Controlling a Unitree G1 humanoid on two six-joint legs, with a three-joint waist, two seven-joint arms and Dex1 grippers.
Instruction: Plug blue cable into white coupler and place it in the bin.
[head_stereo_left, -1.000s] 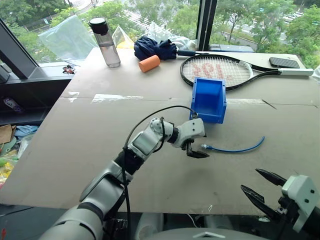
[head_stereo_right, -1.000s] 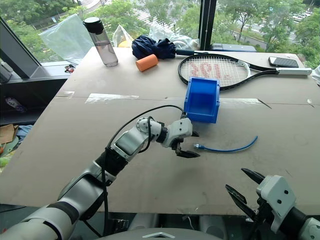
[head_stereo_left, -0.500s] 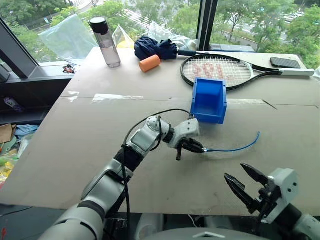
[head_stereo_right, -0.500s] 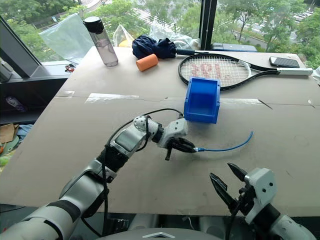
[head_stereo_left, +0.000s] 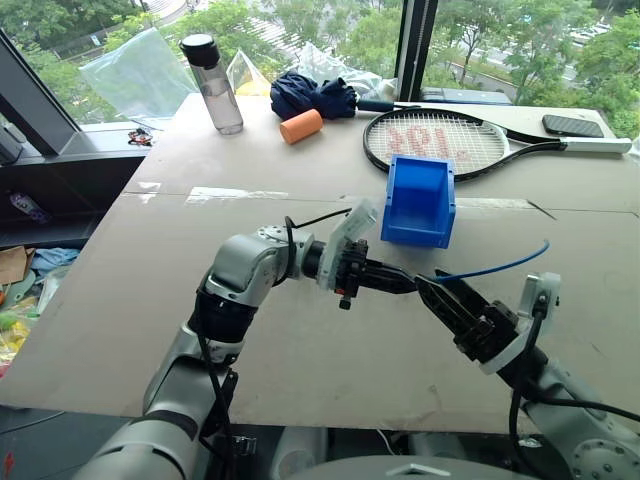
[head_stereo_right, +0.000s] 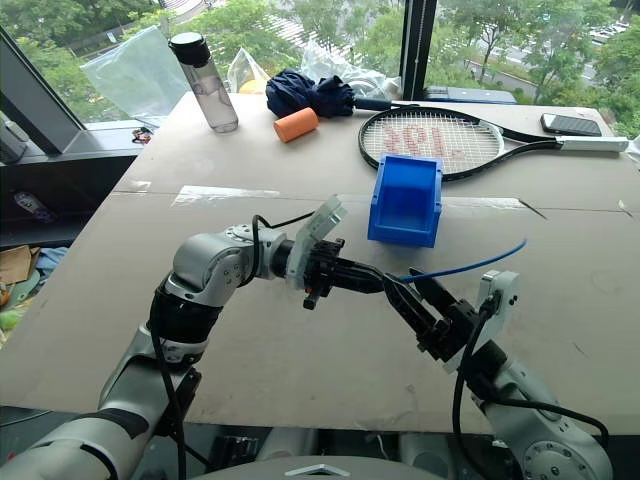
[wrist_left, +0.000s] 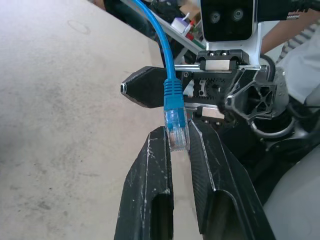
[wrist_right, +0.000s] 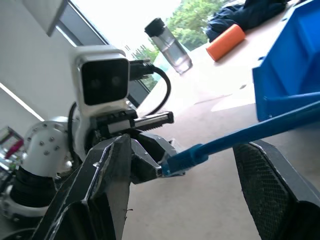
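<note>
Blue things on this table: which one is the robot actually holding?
The blue cable: the left end effector pinches its clear plug. The bin and folded umbrella lie untouched.

Racket handle (head_stereo_left: 600, 145) runs off the right edge, upper right of the left eye view; phone (head_stereo_left: 572, 125) above it sits right by that edge. Blue cable (head_stereo_left: 495, 267) near end hidden between the left gripper (head_stereo_left: 408, 284) and right gripper (head_stereo_left: 440, 291) at frame centre; plug too small to tell there. In the right wrist view, bin (wrist_right: 292, 75) cut by the right edge, plug tip hidden behind a finger. White coupler can't be made out.
</note>
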